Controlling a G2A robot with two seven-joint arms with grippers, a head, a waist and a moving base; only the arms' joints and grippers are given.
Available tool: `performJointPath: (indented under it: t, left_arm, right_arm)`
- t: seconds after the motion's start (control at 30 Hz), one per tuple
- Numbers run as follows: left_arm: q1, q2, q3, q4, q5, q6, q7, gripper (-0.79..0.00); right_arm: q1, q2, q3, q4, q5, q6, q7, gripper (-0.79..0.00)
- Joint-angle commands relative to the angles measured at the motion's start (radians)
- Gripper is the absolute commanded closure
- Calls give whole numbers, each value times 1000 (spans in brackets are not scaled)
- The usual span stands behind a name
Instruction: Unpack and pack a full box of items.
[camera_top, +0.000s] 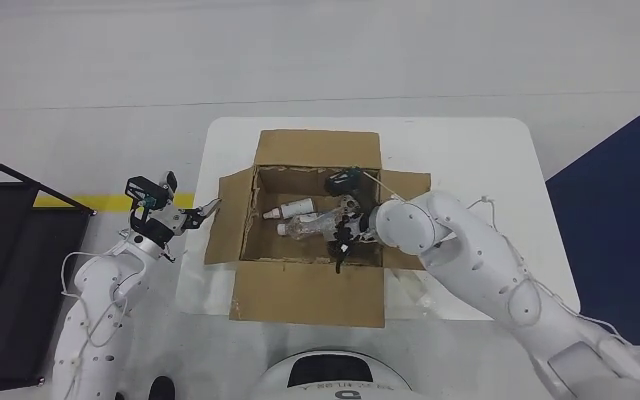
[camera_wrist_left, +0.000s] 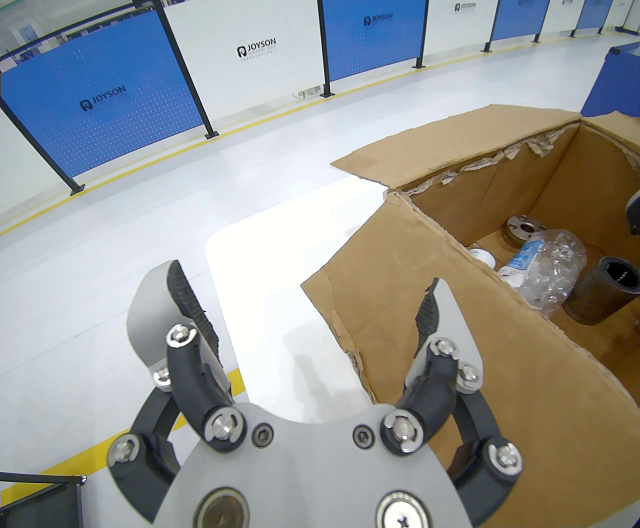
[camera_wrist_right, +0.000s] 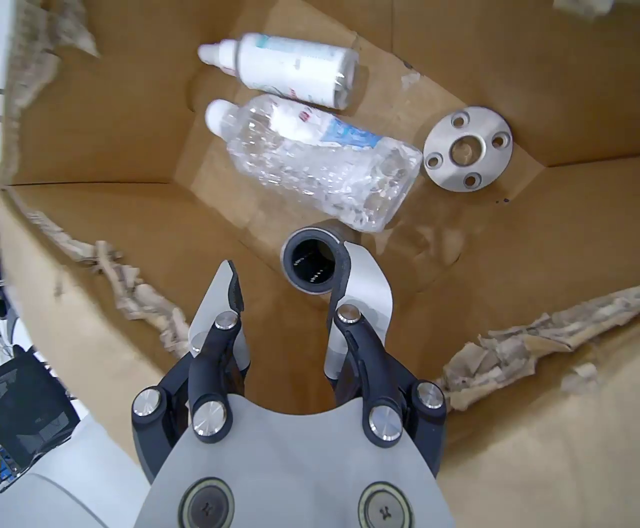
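Right hand (camera_wrist_right: 288, 264) is down inside the cardboard box (camera_wrist_right: 100, 125), fingers partly spread, empty. The dark metal sleeve (camera_wrist_right: 310, 267) stands on end on the box floor just ahead, bore up along the approach, off-centre against one finger. The crushed clear bottle (camera_wrist_right: 320, 165) crowds its far side. Left hand (camera_wrist_left: 303, 280) is wide open over the table (camera_wrist_left: 260, 300) outside the box, farther off.

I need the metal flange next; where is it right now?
In the right wrist view the round metal flange lies flat on the floor of the cardboard box, right beside the base of the crushed clear bottle.
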Motion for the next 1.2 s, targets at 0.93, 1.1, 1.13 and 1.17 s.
performJointPath:
  t: [0.93, 1.1, 1.13, 1.17]
  left_arm:
    - [0, 0, 0, 0, 0, 0, 0, -785]
    - [0, 0, 0, 0, 0, 0, 0, -785]
    - [0, 0, 0, 0, 0, 0, 0, -785]
    - [0, 0, 0, 0, 0, 0, 0, -785]
  right_arm:
    - [-420, 116, 908, 99, 632, -291, 102, -785]
    - [-401, 123, 838, 182, 546, -289, 150, -785]
    - [-392, 124, 818, 196, 528, -286, 162, -785]
    - [-384, 125, 796, 207, 513, -286, 181, -785]
